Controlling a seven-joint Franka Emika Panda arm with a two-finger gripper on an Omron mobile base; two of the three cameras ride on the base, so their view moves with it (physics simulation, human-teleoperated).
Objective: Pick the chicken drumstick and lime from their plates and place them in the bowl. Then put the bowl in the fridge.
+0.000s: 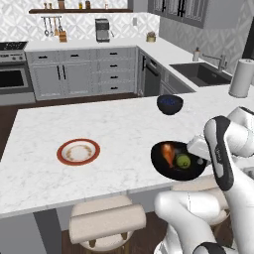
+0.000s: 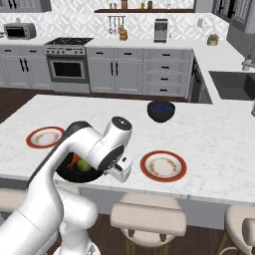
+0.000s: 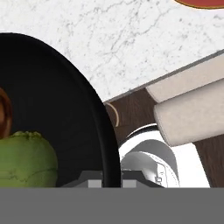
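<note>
Fingers point(image 3: 106, 177) clamp the black bowl's point(image 3: 65, 109) rim at the tabletop point(image 1: 114, 129) edge.
Drumstick point(image 1: 168, 153) and lime point(image 1: 183, 160) sit inside, beside the fingers; lift level, since tilting may spill them.

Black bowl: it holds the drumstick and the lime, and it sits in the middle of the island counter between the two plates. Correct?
Not quite. The black bowl does hold the drumstick and lime, but it overhangs the island counter's near edge, as the hand view shows.
</note>
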